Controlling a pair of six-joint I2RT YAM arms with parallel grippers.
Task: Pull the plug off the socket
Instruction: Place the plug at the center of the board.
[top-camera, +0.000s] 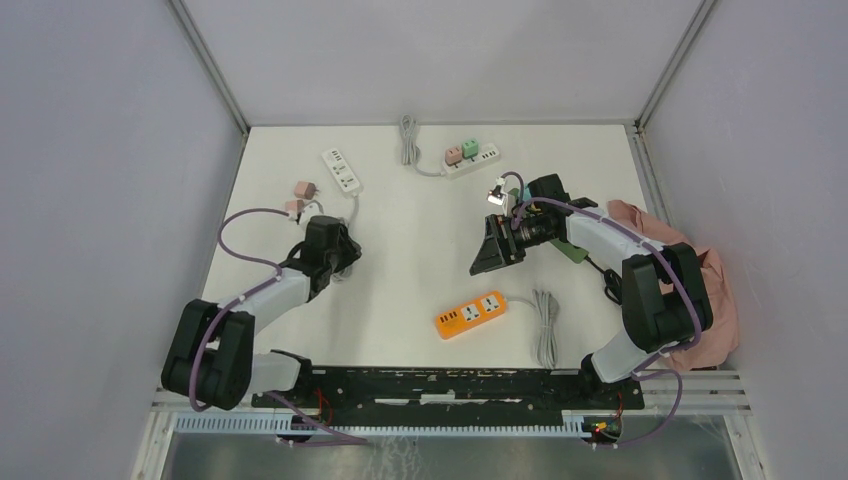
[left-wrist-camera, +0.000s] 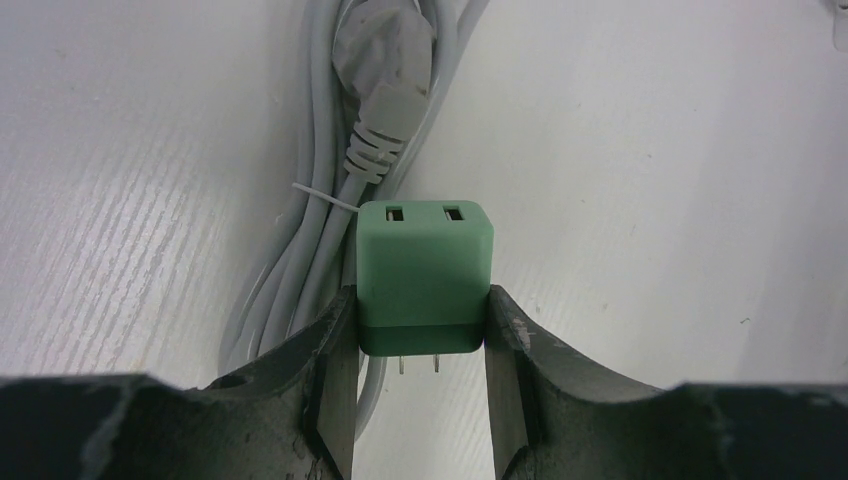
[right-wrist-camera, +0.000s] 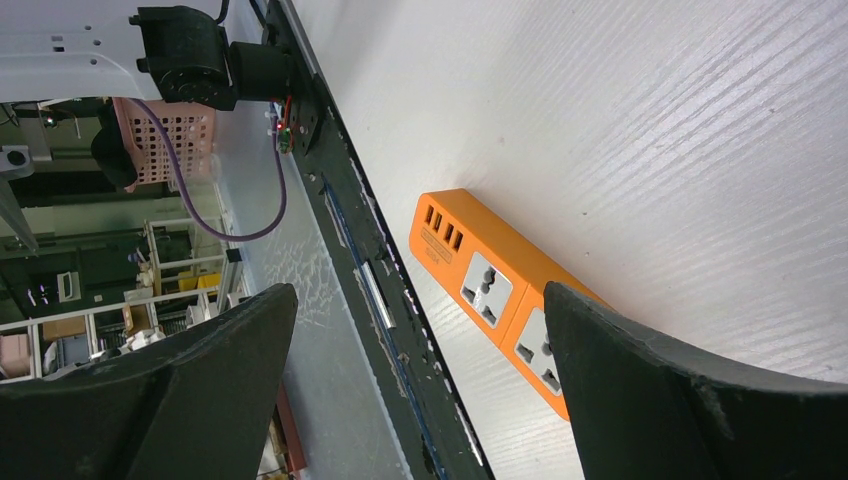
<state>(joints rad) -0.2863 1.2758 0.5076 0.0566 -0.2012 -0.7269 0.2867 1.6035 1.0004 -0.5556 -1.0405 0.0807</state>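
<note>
Plug (left-wrist-camera: 425, 260), green USB charger type, pinched by left claw (left-wrist-camera: 420, 312), prongs bare, judged already unplugged; right claw (right-wrist-camera: 418, 300) spread, empty; next likely: lower to bench (left-wrist-camera: 660, 200), release.

An orange power strip (top-camera: 470, 314) lies on the bench (top-camera: 420, 240); a white strip (top-camera: 478, 162) at the far edge carries a pink plug (top-camera: 453, 154) and a green plug (top-camera: 470, 148).

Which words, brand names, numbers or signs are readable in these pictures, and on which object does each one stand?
No text can be read in any view.
Orange power strip: faint marks beside its USB ports, too blurred to read.
Green adapter: no print on the faces that show.
Left white strip and right white strip: too small to tell.
</note>
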